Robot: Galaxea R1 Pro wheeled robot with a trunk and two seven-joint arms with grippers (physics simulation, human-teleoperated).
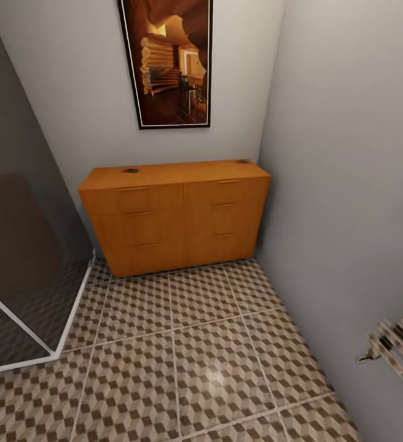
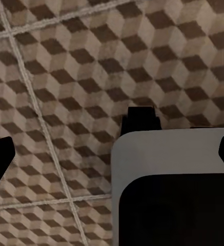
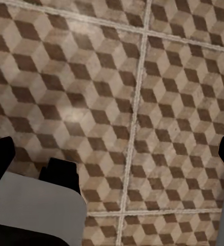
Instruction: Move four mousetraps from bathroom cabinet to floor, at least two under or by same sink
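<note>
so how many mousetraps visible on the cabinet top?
2. One mousetrap near the left back of the cabinet top, another at its right back corner. Others may be hidden.

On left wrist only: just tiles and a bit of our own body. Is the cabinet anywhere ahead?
Observer: Yes. The head view has the cabinet ahead against the back wall, with bare bathroom floor between us and it.
Operator: Drawers open?
Observer: All the fronts look shut. A small dark item sits near the left end of its top, and another at the right rear corner. Both are too small to identify.
Operator: Right gripper?
Observer: The right wrist view shows the right gripper open, nothing between its fingers, over the tiles.
</note>
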